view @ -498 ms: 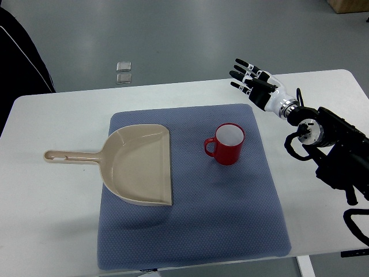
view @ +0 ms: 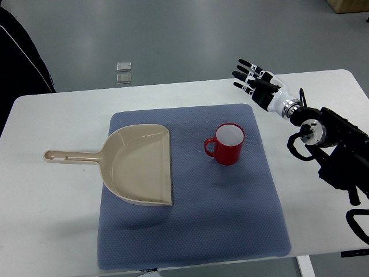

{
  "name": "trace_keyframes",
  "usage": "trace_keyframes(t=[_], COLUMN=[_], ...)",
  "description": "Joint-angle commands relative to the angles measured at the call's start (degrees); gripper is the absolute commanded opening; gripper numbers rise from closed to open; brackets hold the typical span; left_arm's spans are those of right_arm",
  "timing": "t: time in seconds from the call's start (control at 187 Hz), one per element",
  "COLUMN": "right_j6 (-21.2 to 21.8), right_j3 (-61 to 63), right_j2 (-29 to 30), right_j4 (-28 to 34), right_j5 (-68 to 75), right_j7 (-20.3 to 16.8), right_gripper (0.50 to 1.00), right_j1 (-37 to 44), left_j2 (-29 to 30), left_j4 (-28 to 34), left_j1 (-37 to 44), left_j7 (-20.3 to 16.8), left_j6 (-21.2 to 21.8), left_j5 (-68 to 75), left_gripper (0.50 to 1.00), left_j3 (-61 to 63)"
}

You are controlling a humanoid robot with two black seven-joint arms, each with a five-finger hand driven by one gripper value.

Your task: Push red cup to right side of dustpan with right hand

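Nearest the robot's side, the blue mat (view: 190, 225) covered the middle of the white desk (view: 52, 213). On it lay the beige dustpan (view: 141, 164), its long axis running left to right: the handle reached out past the mat's left edge onto the bare desk, and the wide open mouth faced right. To the right of that mouth, apart from it, stood the red cup (view: 228, 144), upright and open end up, with its handle pointing left toward the dustpan.

Neither cup nor dustpan had shifted since half a second before. The right hand (view: 256, 83) had, though only a little: it had drifted slightly to the right and a touch away from the cup. It hung over the desk's far edge, beyond the mat's far right corner, well clear of the cup, fingers (view: 244, 62) stretched out straight and fanned apart, holding nothing. Its black arm came in from the right edge.

Farther off, on the grey floor, lay two small pale squares (view: 124, 72).
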Motion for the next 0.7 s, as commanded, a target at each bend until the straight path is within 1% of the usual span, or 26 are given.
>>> trace_keyframes(t=[0.0, 0.155, 0.273, 0.338, 0.456, 0.563, 0.697], right_j6=[1.27, 6.02, 10.15, 12.78, 18.25, 18.25, 18.25], right_j3=[-0.13, -0.30, -0.39, -0.39, -0.48, -0.39, -0.39], right_j2=[-0.67, -2.69, -5.33, -6.56, -9.72, -12.27, -14.74], right_j4=[0.14, 0.22, 0.31, 0.31, 0.49, 0.49, 0.49], right_j5=[-0.35, -0.96, -1.49, -2.45, -3.86, -6.67, -11.77], right_j7=[0.00, 0.09, 0.09, 0.18, 1.49, 2.55, 7.03], right_gripper=[0.934, 0.934, 0.934, 0.934, 0.934, 0.934, 0.934], right_j1=[-0.16, -0.78, -1.22, -1.31, -2.27, -3.41, -4.56], left_j2=[0.00, 0.00, 0.00, 0.00, 0.00, 0.00, 0.00], left_j4=[-0.03, -0.56, -0.47, -0.21, -0.03, -0.21, -0.47], left_j1=[-0.23, -0.23, -0.23, -0.23, -0.23, -0.23, -0.23], left_j7=[0.02, 0.02, 0.02, 0.02, 0.02, 0.02, 0.02], left_j6=[0.11, 0.11, 0.11, 0.11, 0.11, 0.20, 0.11], left_j5=[0.00, 0.00, 0.00, 0.00, 0.00, 0.00, 0.00], left_gripper=[1.000, 1.000, 1.000, 1.000, 1.000, 1.000, 1.000], left_j3=[0.05, -0.04, -0.04, 0.05, 0.05, -0.04, -0.04])
